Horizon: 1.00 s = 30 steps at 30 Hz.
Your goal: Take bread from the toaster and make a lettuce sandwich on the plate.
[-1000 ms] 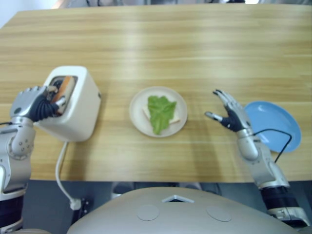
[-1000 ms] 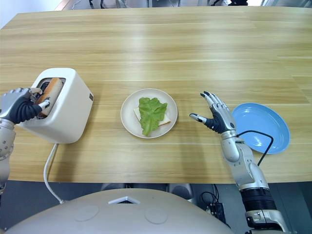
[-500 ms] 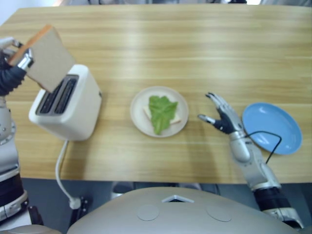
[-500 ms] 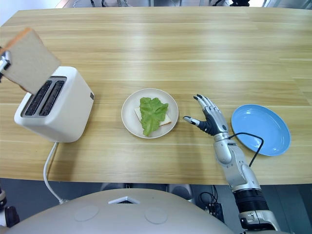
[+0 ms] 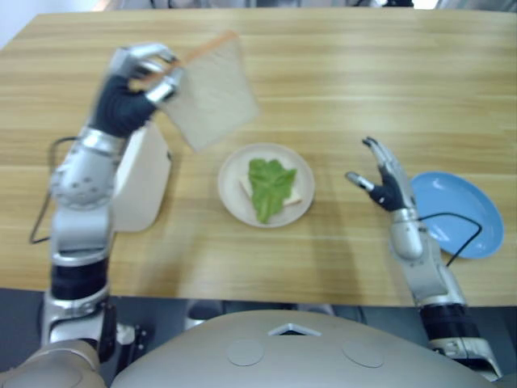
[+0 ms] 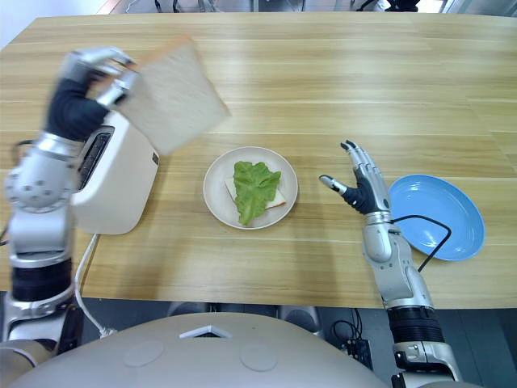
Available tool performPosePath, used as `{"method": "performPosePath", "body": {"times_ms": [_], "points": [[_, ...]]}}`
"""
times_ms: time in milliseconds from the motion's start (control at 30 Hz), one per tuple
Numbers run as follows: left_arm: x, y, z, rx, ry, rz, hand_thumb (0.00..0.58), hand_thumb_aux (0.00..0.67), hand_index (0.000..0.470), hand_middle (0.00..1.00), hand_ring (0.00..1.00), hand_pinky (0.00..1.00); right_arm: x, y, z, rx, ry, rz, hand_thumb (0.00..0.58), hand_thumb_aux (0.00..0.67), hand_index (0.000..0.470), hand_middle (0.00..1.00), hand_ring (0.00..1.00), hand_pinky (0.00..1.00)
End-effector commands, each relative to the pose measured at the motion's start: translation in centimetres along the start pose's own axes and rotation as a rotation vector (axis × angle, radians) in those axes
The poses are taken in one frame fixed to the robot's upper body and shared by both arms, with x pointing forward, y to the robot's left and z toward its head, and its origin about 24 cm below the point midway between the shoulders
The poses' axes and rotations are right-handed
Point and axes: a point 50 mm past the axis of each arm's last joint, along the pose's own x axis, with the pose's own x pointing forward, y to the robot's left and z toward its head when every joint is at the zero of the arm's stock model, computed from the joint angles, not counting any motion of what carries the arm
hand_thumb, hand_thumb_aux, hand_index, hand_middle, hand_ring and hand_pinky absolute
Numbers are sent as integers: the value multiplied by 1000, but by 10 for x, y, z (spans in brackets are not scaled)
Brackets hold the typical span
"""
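My left hand [image 5: 129,89] is shut on a slice of bread [image 5: 212,95], held in the air above the table between the white toaster [image 5: 144,182] and the beige plate [image 5: 303,202]. On that plate lies a slice of bread [image 5: 292,195] with a green lettuce leaf [image 5: 268,185] on top. The held slice hangs tilted, up and to the left of the plate. My right hand [image 5: 386,182] is open, fingers spread, just above the table to the right of the plate.
A blue plate [image 5: 456,212] lies at the right, beside my right hand, with a black cable [image 5: 452,234] across its near edge. The toaster's white cord [image 6: 81,279] hangs over the table's front edge. Bare wood stretches across the far half.
My left hand has carried the bread slice from above the toaster's left side rightwards, towards the plate. The right hand has risen slightly and stays open.
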Motion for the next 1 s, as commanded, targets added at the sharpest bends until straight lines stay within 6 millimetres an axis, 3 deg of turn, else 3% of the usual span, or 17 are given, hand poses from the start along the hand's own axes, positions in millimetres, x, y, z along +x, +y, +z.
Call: {"method": "performPosePath", "body": {"times_ms": [33, 200, 433, 700, 1000], "points": [[8, -33, -41, -145, 86, -148, 580, 670, 460, 1000, 1000, 1000, 0, -11, -9, 46, 49, -66, 0, 0, 0, 0, 0, 0], [18, -68, -85, -276, 204, -272, 580, 670, 460, 1000, 1000, 1000, 2, -23, -12, 64, 57, -121, 0, 0, 0, 0, 0, 0], [25, -101, -125, -383, 350, -362, 580, 670, 460, 1000, 1000, 1000, 0, -22, -13, 60, 61, -114, 0, 0, 0, 0, 0, 0], [12, -126, -138, -658, 461, -334, 580, 670, 460, 1000, 1000, 1000, -1, -21, -16, 46, 69, -100, 0, 0, 0, 0, 0, 0], [0, -134, -138, -624, 493, -348, 580, 670, 460, 1000, 1000, 1000, -1, -18, -16, 34, 70, -82, 0, 0, 0, 0, 0, 0]]}}
